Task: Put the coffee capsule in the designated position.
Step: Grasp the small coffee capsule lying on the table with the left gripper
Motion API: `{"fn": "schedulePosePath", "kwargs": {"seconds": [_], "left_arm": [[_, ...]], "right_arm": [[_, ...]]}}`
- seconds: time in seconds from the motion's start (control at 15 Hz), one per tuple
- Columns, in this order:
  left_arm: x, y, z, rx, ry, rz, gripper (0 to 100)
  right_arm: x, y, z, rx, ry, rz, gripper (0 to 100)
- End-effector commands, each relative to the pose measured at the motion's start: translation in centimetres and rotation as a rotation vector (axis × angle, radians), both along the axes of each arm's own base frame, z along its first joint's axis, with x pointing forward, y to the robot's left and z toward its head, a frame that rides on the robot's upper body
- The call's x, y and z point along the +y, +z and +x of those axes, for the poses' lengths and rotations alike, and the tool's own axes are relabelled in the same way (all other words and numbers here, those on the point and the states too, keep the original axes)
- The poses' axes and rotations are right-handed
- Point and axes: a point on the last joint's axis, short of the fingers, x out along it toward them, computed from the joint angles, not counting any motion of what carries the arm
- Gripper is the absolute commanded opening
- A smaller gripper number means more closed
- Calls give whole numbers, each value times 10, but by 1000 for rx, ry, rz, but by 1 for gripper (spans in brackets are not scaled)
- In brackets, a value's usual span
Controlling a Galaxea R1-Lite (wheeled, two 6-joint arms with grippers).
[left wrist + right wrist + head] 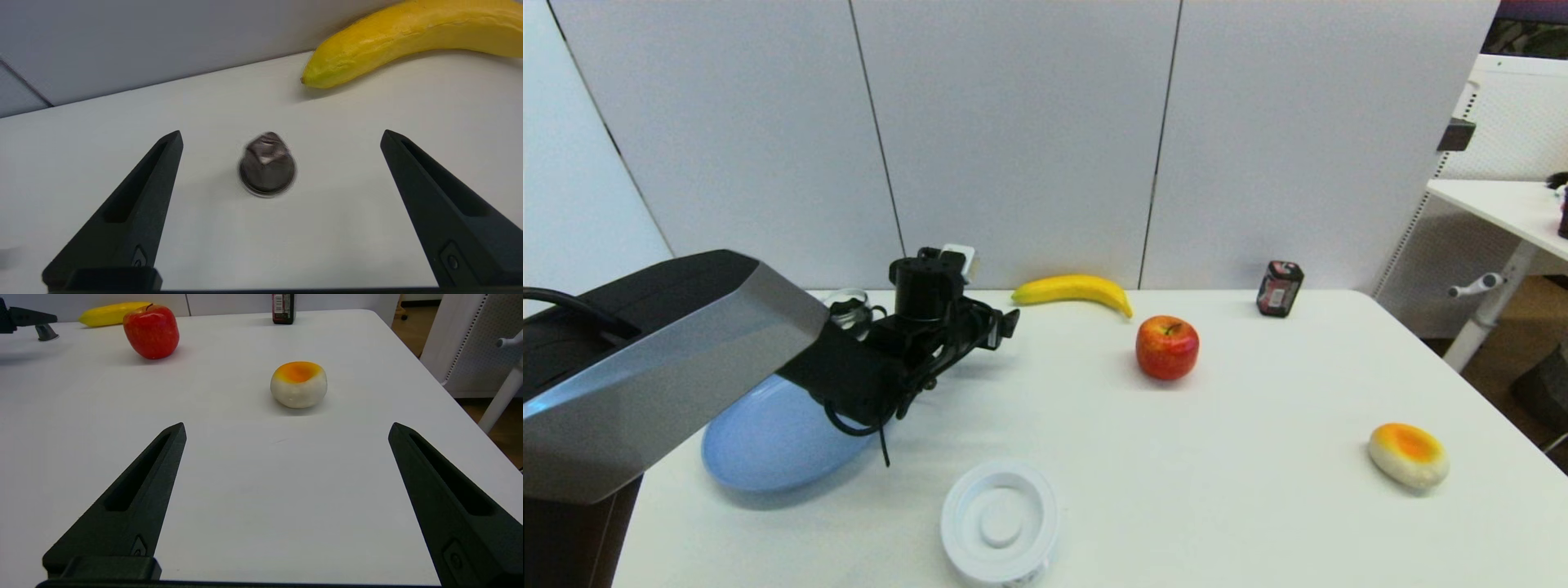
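The wide white tabletop (1176, 490) stands against pale grey wall panels, with a second white desk off to the robot's right. On it, near the left edge, lies a round pale-blue plate (760, 445), partly covered by the left arm. At the near edge sits a white round lid-like disc with raised rings (1000, 521). A yellow curved banana (1074, 290) lies along the far edge, a red apple (1167, 347) just in front of its tip, a dark red-labelled jar (1280, 288) farther right, and a white bun with an orange top (1409, 455) near the right edge.

The left pincer (281, 134) hovers low at the far left of the tabletop, fingers spread wide. Between them, untouched, stands the tiny dark grey-brown coffee capsule (267, 169), a truncated cone resting on its wider flat rim, axis upright, narrow crinkled end pointing up, near the banana's blunt end.

The right pincer (286, 426) waits agape above the near right tabletop, facing the bun.
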Motion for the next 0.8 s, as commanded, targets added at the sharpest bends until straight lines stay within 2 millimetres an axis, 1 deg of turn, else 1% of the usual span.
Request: {"fn": "schedulePosePath", "kwargs": {"seconds": [0.07,0.53,0.73,0.8], "left_arm": [[-2,-10,5,-8,34,-9,100],[-4,-22,15,-23,57,-34,100],[-3,-23,18,-25,60,-29,100],[-1,-21,20,-34,61,-24,100]], "right_arm": [[0,0,0,1,0,0,100],[0,0,0,0,1,0,100],[0,0,0,1,1,0,100],[0,0,0,0,1,0,100]]}}
